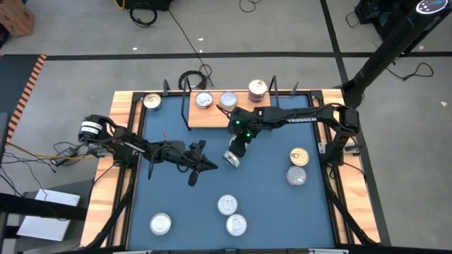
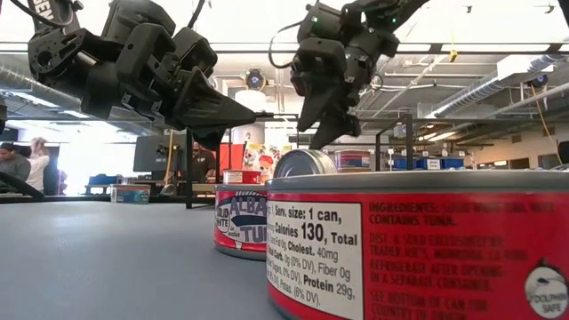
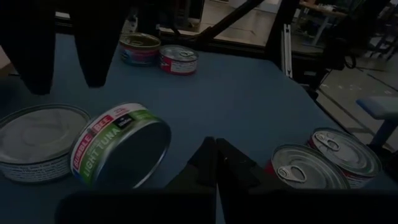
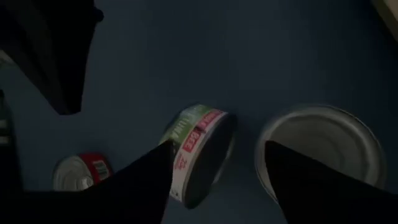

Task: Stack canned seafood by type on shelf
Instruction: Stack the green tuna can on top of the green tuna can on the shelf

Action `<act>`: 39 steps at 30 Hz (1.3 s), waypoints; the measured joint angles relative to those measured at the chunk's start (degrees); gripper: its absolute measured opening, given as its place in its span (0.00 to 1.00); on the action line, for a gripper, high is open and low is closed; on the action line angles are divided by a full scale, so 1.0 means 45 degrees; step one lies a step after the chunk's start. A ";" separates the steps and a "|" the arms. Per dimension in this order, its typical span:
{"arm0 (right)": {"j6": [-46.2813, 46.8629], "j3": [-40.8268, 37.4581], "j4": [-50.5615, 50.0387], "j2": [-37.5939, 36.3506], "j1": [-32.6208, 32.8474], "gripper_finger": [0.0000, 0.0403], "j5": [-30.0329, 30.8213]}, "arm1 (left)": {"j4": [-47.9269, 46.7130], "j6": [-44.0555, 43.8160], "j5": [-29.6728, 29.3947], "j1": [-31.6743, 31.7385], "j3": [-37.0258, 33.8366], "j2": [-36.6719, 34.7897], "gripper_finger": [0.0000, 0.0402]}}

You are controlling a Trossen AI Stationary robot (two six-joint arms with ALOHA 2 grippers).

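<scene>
Right gripper [image 1: 233,156] poised with its fingers spread above a tilted tuna can [image 1: 232,159] on the blue table [image 1: 268,204].

The tipped can, labelled light tuna, is seen resting on its edge near mid-table, just beside a flat can [image 3: 37,142]. The left gripper [image 1: 210,166] is held close by with its fingers pressed together, nothing between them. Two cans [image 1: 204,100] and a stack of cans [image 1: 258,90] are seen on the wooden shelf [image 1: 212,117]; other cans lie scattered over the table.
</scene>
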 joint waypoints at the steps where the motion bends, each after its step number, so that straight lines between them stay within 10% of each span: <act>1: -0.0001 0.0129 -0.0283 -0.0008 0.0103 0.65 0.0214 | 0.0000 0.0005 0.0000 0.0000 0.0000 -0.0002 0.01; 18: 0.1670 0.0674 -0.1746 -0.0018 0.3270 0.76 0.5334 | -0.0005 0.0311 -0.0005 0.0005 0.0000 -0.0002 0.01; 39: 0.2323 -0.1041 0.0148 0.0104 0.3449 0.68 0.5865 | -0.0062 0.0311 -0.0024 0.0005 0.0000 -0.0002 0.01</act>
